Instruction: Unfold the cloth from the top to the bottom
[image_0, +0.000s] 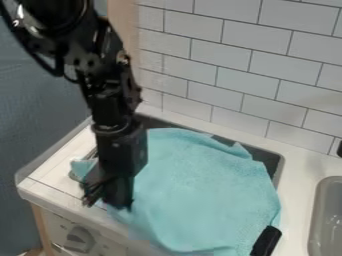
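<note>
Camera view: the dark grey basin (273, 161) is mostly covered by a light-blue cloth (200, 185), which is draped past the basin's near side, its surface broadly spread and its edges rumpled. Over the basin's left part, the black two-finger gripper (107, 200) is held pointing down at the cloth; whether it is parted or closed on fabric cannot be told. Beyond the basin, a white-tiled wall (257, 87) is seen.

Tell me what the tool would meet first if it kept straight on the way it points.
Pointing down, the tool would likely meet the blue cloth first, at its near left edge; depth is unclear, so the counter's front edge is possible.
</note>
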